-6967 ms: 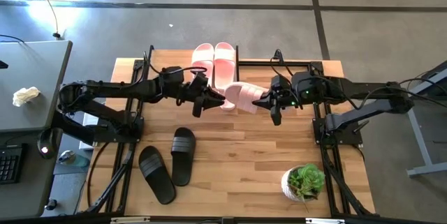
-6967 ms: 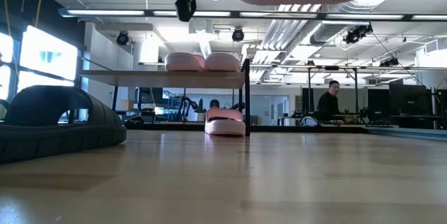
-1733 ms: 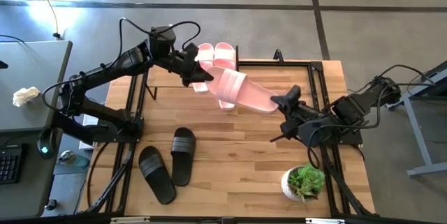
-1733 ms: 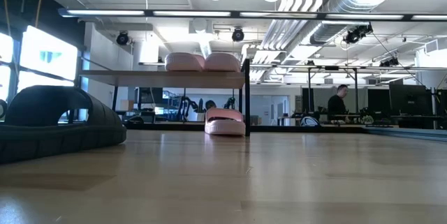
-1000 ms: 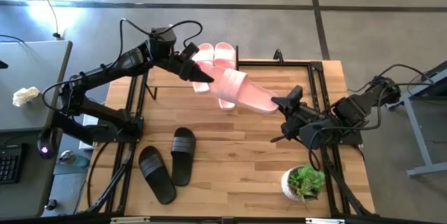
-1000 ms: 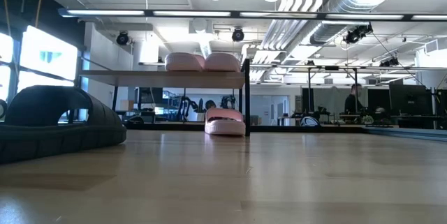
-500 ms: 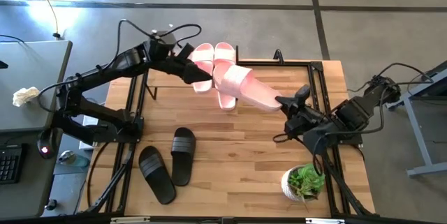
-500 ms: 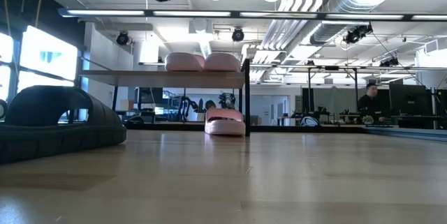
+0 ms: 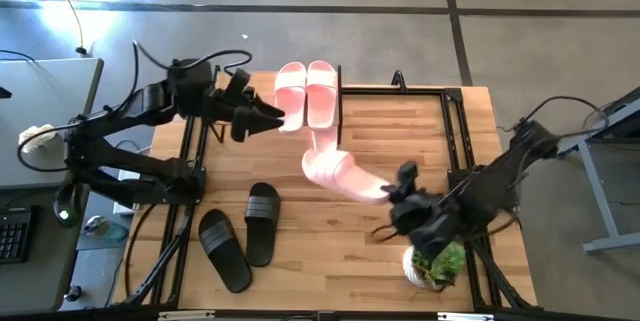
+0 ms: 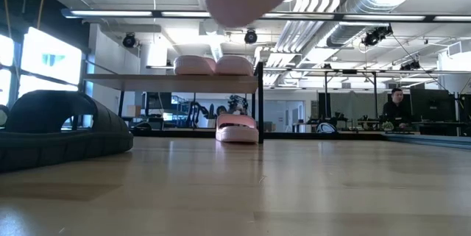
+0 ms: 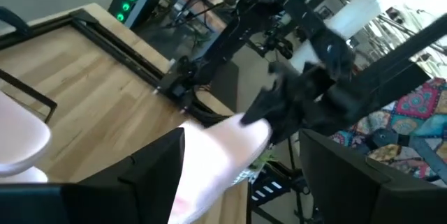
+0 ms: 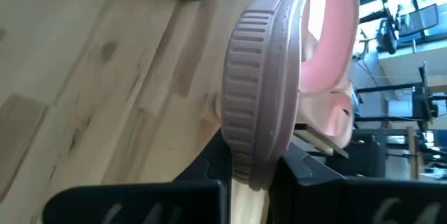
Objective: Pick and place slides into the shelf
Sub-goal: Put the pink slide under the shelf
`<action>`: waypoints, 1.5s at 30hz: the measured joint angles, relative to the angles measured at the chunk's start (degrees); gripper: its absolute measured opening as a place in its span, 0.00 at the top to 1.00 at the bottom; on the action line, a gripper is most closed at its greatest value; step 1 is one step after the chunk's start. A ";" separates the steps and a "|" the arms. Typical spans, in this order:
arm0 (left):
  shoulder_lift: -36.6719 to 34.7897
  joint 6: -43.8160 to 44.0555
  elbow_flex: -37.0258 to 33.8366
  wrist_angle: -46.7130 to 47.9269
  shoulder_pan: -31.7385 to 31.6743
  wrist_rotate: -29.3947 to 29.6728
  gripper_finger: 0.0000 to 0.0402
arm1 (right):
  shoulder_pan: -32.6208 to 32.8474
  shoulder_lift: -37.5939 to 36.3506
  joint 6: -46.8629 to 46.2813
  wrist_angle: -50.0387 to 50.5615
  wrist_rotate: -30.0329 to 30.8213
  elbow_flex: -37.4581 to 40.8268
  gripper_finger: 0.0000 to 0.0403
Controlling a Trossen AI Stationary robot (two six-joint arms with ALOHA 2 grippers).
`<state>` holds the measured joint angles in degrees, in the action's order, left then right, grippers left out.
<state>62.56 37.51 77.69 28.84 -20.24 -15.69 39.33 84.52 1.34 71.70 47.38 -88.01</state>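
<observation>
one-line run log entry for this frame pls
left gripper: open, beside shelf | right gripper: shut on pink slide, lifted off table | two pink slides on shelf | black slides on table

The shelf [image 9: 380,96] stands along the desk's [image 9: 330,261] far edge. Two slides [image 9: 307,94] lie side by side on its top board, near the shelf's right end, and another slide [image 10: 237,129] sits on the desk under the board. A pair of slides [image 9: 238,233] lies toward the desk's near left corner. A potted plant [image 9: 437,259] stands by the near right corner. One slide [image 9: 340,174] hangs above the desk's middle, clamped in the right tool [image 9: 402,193]. The left tool [image 9: 272,115] is beside the shelf's left end, jaws apart.
</observation>
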 joint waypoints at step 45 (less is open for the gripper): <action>-1.91 -12.21 -0.02 8.67 28.65 23.42 0.34 | -30.27 38.51 10.79 -48.10 -2.86 0.00 0.92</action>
<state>60.65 25.30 77.67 37.52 8.41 7.73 9.06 123.02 12.13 23.60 44.52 -88.01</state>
